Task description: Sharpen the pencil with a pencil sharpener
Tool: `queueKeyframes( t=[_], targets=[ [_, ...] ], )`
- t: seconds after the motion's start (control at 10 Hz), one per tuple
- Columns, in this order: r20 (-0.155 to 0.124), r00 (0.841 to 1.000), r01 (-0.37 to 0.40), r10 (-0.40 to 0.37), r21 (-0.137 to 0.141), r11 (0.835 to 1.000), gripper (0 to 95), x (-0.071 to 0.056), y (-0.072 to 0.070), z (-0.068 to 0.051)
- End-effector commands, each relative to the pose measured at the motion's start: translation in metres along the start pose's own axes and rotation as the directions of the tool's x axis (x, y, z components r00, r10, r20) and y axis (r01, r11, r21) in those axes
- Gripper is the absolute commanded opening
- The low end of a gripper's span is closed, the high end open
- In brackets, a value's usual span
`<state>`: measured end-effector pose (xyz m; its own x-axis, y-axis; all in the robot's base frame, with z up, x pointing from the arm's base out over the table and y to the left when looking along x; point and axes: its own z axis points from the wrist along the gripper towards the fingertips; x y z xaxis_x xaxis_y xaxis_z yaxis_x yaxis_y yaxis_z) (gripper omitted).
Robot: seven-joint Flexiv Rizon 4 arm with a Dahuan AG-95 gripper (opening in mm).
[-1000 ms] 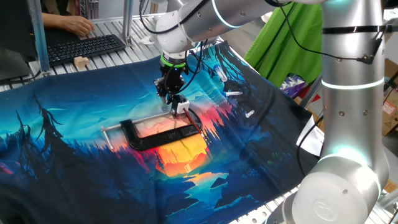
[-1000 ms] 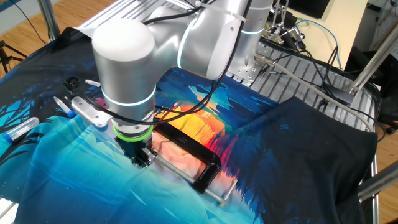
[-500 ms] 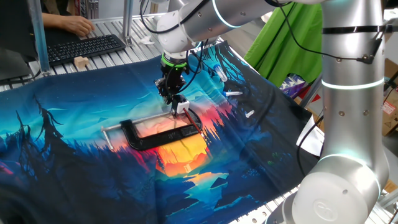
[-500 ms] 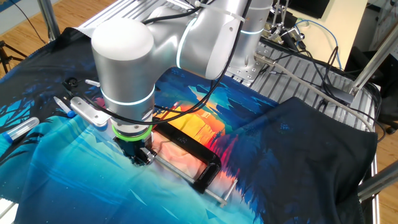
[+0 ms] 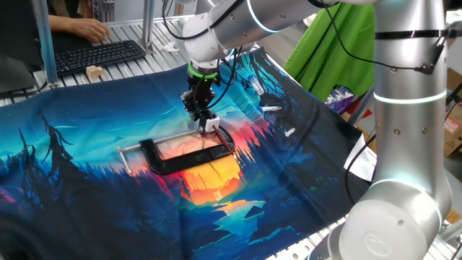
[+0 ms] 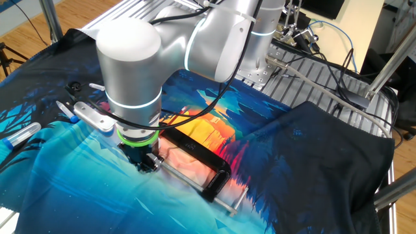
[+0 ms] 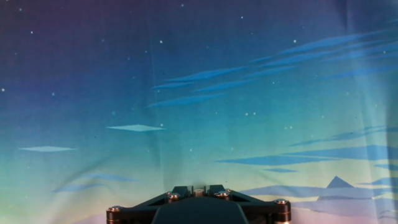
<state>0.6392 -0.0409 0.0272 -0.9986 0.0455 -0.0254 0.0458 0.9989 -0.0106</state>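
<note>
Small whitish boxy pencil sharpener [image 5: 211, 124] sits at the end of the big black C-shaped clamp [image 5: 184, 157], on the printed night-sky cloth [image 5: 86, 137]. Directly above it hangs the dark two-finger gripper [image 5: 198, 110]; whether its fingers are spread or pressed together cannot be told. Thin reddish pencil sticks out of the sharpener.

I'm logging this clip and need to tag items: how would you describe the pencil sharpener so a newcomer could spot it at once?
Find the big black C-shaped clamp lying in the middle of the printed cloth. At its far right end, just under the gripper, sits the pencil sharpener: a small whitish block. It is far smaller than the clamp and, unlike the loose white bits further right, it lies right against the clamp.
</note>
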Motion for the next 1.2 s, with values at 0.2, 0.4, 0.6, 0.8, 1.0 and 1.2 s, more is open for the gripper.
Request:
queueKeyframes(
  t=[0.2,0.4,0.6,0.8,1.0,1.2],
  targets=[
    [0.015,1.000,0.012,-0.012,0.005,1.000,0.0,-0.0008,-0.0046,0.0026],
    [0.021,1.000,0.018,-0.018,0.007,1.000,0.0,-0.0016,-0.0079,0.0049],
    [0.013,1.000,0.002,-0.002,0.003,1.000,0.0,-0.0015,-0.0076,0.0062],
    [0.014,1.000,-0.001,0.000,0.006,1.000,0.0,-0.0018,-0.0073,0.0072],
    [-0.004,1.000,-0.019,0.019,0.005,1.000,0.0,-0.0012,-0.0056,0.0082],
    [-0.012,1.000,-0.029,0.029,0.002,1.000,0.0,-0.0015,-0.0045,0.0071]
  ],
)
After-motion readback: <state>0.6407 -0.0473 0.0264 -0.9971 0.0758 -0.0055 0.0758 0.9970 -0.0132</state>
